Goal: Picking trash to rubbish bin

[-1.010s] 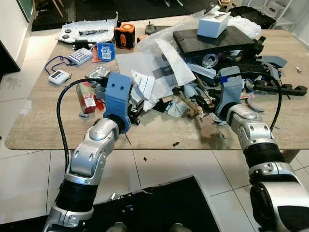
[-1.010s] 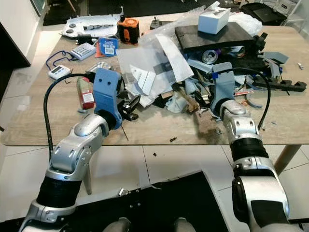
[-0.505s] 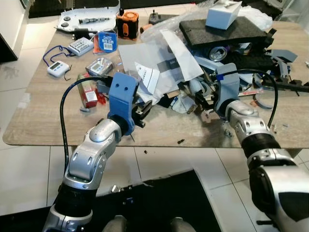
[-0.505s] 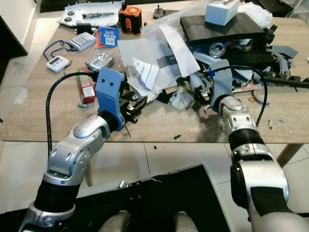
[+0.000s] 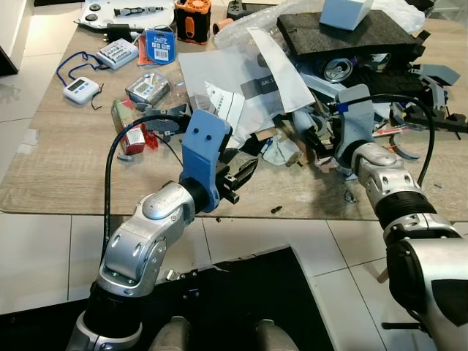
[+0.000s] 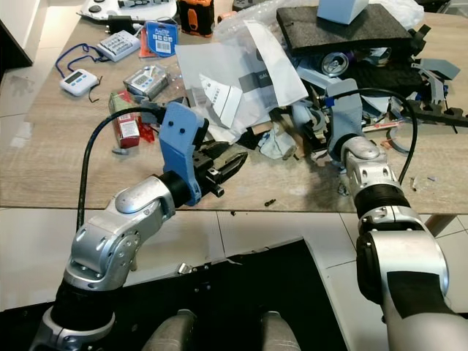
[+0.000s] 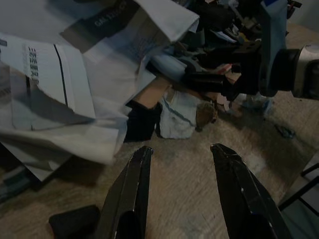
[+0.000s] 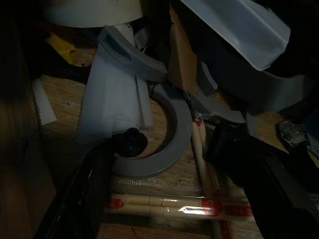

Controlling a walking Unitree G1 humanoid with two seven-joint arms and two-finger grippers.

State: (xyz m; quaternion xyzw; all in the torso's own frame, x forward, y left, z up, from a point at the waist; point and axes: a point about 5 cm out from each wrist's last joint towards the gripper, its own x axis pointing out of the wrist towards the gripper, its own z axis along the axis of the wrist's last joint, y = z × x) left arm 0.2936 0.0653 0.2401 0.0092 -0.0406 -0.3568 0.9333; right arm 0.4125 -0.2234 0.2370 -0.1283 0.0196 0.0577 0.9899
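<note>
Currently: left gripper (image 7: 179, 189) open wide, holding nothing, hovering over bare wood at the table's (image 5: 66, 183) near edge. Just ahead of the tips: crumpled white scrap (image 7: 178, 115), dark scrap beside it, white paper sheets (image 5: 241, 73) overlapping toward the table's middle. Right gripper (image 5: 316, 142) pushed into the trash pile (image 5: 351, 80) right of the table's middle; fingers (image 8: 89, 184) spread around a grey curved strip (image 8: 169, 134), touching wrapped chopsticks (image 8: 164, 206); grip on anything: cannot tell.
</note>
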